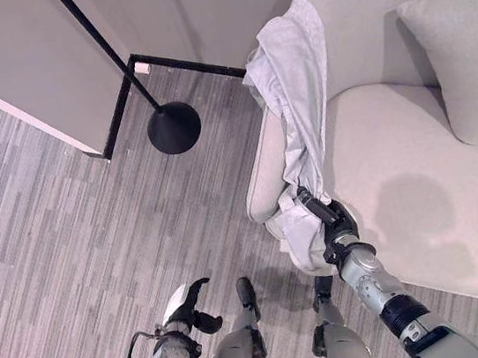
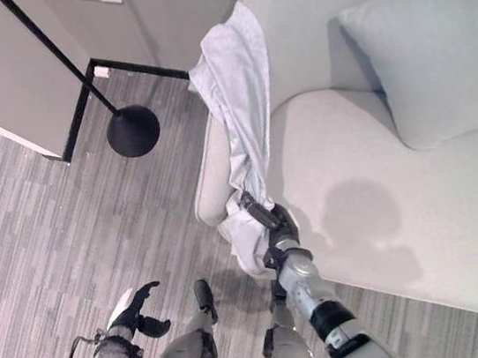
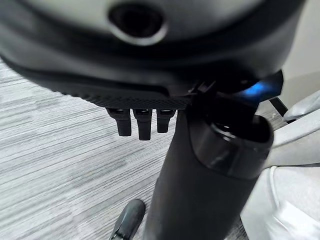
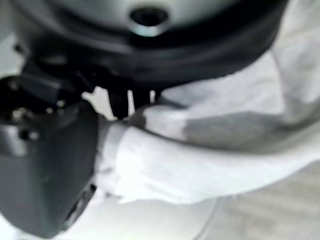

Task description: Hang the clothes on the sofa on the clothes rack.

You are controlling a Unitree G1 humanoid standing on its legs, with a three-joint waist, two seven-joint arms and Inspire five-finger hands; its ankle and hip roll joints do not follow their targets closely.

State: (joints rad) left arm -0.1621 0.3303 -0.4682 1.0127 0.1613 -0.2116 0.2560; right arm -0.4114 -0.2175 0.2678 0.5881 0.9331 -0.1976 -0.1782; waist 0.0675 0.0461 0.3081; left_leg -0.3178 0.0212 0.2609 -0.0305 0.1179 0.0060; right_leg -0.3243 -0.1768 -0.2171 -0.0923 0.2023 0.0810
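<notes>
Gripping the white cloth (image 1: 296, 91) low down, the right robot hand (image 1: 334, 219) has its fingers curled into the fabric, which drapes over the sofa (image 1: 416, 172) armrest. Lifting well means a firm pinch and pulling clear before turning toward the rack (image 1: 158, 110). The left robot hand (image 1: 186, 309) hangs relaxed, empty, over the floor.

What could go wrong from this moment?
The right hand pinches only the low end of the white garment, which is draped over the sofa armrest; the cloth may slip out or drag on the armrest. The rack's black base stands close by, so the trailing cloth might snag on it.
</notes>
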